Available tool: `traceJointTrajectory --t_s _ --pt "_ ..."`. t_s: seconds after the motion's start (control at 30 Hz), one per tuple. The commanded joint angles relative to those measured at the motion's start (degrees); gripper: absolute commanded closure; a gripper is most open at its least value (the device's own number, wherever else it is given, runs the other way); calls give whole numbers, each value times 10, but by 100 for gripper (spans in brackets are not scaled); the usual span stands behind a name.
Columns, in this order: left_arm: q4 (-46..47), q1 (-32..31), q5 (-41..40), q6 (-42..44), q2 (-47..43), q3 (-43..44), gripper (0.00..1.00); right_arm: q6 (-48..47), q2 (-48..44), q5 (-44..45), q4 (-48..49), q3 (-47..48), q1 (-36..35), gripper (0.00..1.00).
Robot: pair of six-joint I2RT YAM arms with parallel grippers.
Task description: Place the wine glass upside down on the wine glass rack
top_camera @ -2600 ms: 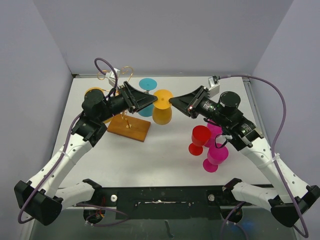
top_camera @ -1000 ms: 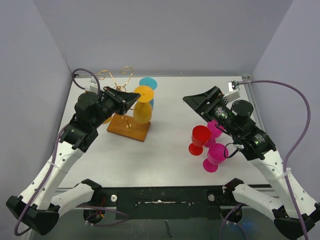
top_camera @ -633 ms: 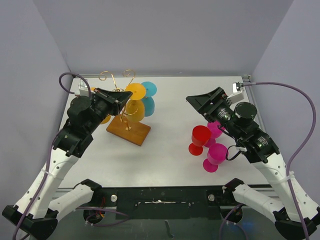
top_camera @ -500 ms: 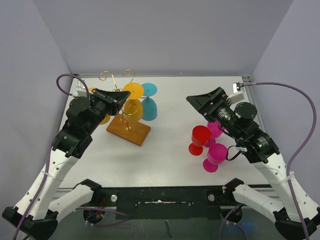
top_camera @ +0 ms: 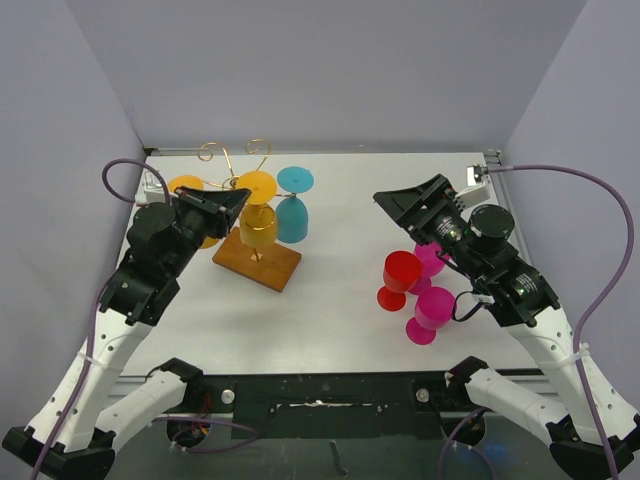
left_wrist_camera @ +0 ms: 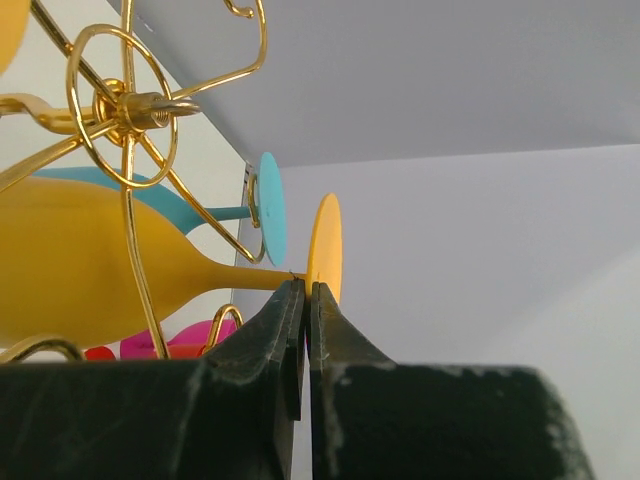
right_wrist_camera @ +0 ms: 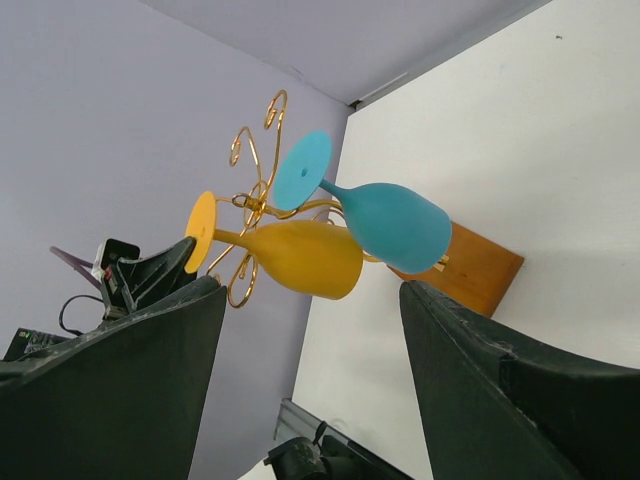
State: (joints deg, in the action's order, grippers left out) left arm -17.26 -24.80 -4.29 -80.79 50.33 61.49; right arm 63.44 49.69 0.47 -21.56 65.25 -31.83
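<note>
Our yellow wine glass is held bowl-down at the wine glass rack. Its stem isn't in one of the gold curls yet, and the foot is on top, right beside a teal glass. The left gripper has its jaws squeezed nearly together, just a sliver of gap and the yellow glass held in it. The tips sit right where stem meets foot. The right gripper is spread wide, well away from the rack, near the red glass.
</note>
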Motion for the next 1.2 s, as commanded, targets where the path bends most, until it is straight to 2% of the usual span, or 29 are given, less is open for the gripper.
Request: traceJointTrajectory --t_s 0.0,0.5,1.17 --pt "3 4 -11 -3 -38 -14 100 2 -7 9 19 17 3 29" --pt "-47 4 58 39 -64 -23 100 9 -6 9 19 6 3 29" --pt "-80 4 52 67 -90 -19 100 19 12 1 29 0 3 29"
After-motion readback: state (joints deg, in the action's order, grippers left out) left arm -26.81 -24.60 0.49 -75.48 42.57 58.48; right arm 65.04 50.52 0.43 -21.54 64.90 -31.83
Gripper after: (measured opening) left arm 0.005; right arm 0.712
